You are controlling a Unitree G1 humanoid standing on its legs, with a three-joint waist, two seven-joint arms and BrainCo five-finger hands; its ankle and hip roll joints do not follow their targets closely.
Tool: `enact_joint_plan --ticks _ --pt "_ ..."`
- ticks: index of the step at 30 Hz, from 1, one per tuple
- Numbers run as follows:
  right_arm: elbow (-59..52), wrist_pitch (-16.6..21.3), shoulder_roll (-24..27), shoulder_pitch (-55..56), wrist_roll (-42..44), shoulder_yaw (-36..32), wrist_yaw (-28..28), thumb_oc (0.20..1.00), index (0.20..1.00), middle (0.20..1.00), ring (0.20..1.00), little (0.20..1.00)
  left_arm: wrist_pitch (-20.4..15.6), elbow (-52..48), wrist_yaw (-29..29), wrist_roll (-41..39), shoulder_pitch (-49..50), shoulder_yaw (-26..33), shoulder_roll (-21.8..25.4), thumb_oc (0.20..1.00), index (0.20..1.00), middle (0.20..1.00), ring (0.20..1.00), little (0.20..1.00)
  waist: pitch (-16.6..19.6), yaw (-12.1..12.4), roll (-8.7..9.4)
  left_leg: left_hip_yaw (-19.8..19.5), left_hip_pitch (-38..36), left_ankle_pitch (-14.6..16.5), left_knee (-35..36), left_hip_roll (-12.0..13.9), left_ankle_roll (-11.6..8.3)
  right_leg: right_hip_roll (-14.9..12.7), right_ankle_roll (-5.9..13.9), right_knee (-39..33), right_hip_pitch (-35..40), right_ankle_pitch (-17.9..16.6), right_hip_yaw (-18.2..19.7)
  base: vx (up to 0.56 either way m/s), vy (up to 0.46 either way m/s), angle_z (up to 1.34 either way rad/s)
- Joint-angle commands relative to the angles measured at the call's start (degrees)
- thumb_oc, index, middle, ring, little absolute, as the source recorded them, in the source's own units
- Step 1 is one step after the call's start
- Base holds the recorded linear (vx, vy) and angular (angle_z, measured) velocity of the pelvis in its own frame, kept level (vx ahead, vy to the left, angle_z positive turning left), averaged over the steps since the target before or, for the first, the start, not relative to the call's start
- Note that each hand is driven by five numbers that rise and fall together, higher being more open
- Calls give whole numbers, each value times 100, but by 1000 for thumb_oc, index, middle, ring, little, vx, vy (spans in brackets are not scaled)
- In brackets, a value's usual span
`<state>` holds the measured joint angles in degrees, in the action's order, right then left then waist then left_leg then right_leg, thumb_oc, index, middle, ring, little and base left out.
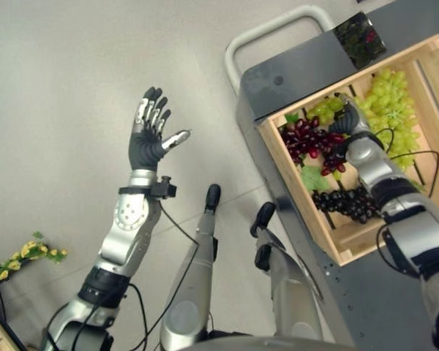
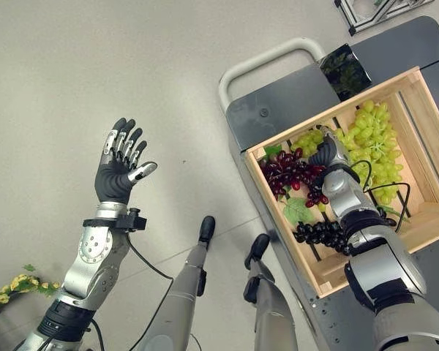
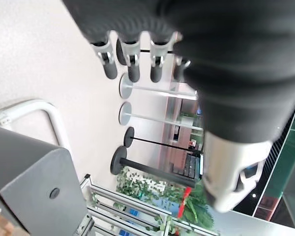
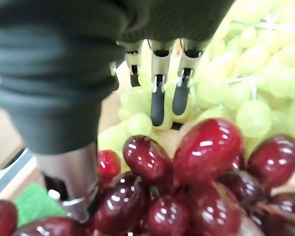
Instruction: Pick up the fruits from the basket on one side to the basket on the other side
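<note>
- At the left of the left eye view the left hand (image 1: 151, 130) is raised over bare floor (image 1: 73, 66), fingers straight and spread, holding nothing; it is well apart from the fruit; at the far lower left a sprig of yellow flowers (image 1: 25, 254) sits by the edge of another wooden crate.
- Right of centre stands a grey cart (image 1: 300, 69) with a white handle (image 1: 267, 31), and on it a wooden crate (image 1: 424, 55) (the basket of the task, by my reading) holding four bunches: red grapes (image 1: 311, 140), a small green bunch (image 1: 325, 110) above them, a large heap of green grapes (image 1: 388, 99) toward the upper right, and black grapes (image 1: 347, 201) lower down.
- Among these the right hand (image 1: 349, 124) reaches down into the crate; in the right wrist view its fingers (image 4: 157, 105) hang relaxed over the green grapes, tips just above or touching them, with the red grapes (image 4: 201, 152) directly under the palm; nothing is gripped yet.
- Risks, as I judge them: the fingers may close on a few loose berries instead of the stem, so the bunch tears or drops; neighbouring bunches touch, so lifting one could drag another over the crate wall; only a corner of the receiving basket is to be seen, so the carry is unplanned from these frames.
</note>
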<state>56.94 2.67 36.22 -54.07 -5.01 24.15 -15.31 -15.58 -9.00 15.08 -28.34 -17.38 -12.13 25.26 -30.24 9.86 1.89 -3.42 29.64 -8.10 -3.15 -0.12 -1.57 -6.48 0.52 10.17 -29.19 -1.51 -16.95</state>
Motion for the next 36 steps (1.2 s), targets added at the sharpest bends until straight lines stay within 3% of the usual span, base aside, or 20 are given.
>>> enact_joint_plan --ticks 1,12,25,36 --pt "48 -122 51 895 14 253 278 1000 1000 1000 1000 1000 -361 -585 71 66 17 125 -210 1000 1000 1000 1000 1000 44 -202 -223 181 -92 164 -36 96 -172 -484 692 -101 -27 -569 45 0 0 0" --pt "-73 -127 -445 1573 -176 198 336 1000 1000 1000 1000 1000 -369 -485 82 52 11 87 -203 1000 1000 1000 1000 1000 221 -299 -157 257 -404 180 40 101 -153 -468 717 -223 265 -591 75 4 -1 -1" --pt "-340 -114 -546 1908 -295 166 394 1000 1000 1000 1000 1000 -377 -435 26 54 87 86 -132 1000 1000 1000 1000 1000 485 -365 -53 258 -666 236 95 90 -124 -459 744 -298 540 -586 61 3 0 0" --pt "663 -174 -410 1127 -513 511 394 1000 1000 1000 1000 1000 -388 -573 -33 -13 163 0 -49 1000 1000 1000 1000 1000 380 -188 -206 231 -589 189 98 65 -103 -439 743 -330 460 -609 73 -3 0 0"
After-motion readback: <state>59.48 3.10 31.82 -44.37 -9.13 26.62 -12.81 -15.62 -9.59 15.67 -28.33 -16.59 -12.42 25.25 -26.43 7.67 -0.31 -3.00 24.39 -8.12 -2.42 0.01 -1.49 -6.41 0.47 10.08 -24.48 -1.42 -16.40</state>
